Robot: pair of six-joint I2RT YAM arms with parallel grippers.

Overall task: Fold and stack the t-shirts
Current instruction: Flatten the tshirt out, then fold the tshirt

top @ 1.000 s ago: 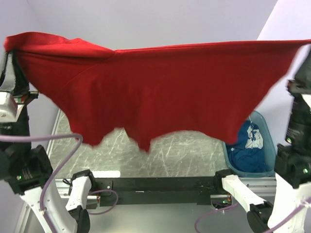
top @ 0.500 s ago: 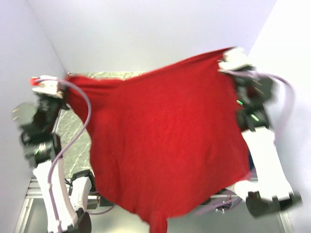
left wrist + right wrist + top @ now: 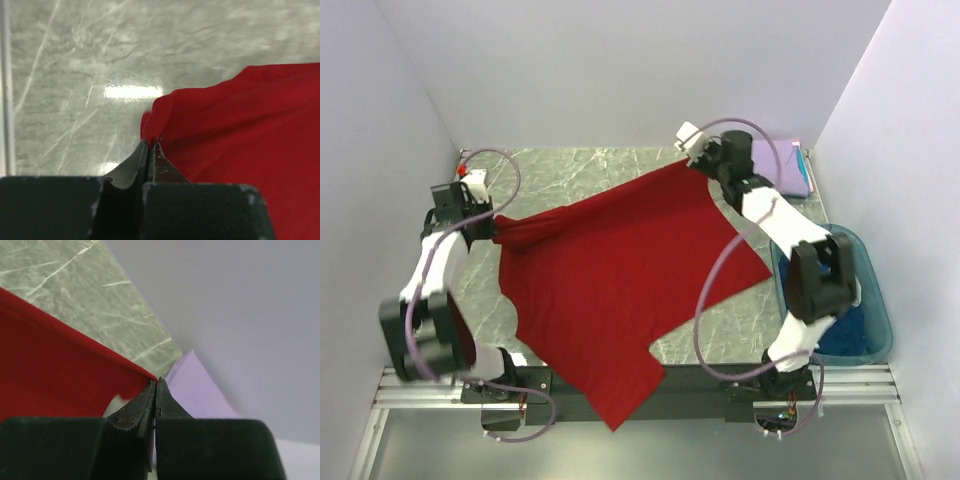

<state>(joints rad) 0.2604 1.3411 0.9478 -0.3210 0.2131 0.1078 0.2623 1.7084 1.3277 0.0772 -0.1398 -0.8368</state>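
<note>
The marble table (image 3: 580,170) carries the big red t-shirt (image 3: 620,280), spread out between the two arms, and its near end is spilling over the front edge. The teal tub (image 3: 875,300) sits well to the near side of the right gripper (image 3: 156,381), with the dark blue t-shirt (image 3: 850,335) inside. The lavender t-shirt (image 3: 195,390) lies folded just to the right of that gripper, which is clamped on the red shirt's far corner. The left gripper (image 3: 151,142) is pinched tight on the bunched opposite corner, the cloth running off to its right.

2 arms (image 3: 433,264), white links, black joints, looping lavender cables (image 3: 699,318), dark jaws, seemingly scuffed
</note>
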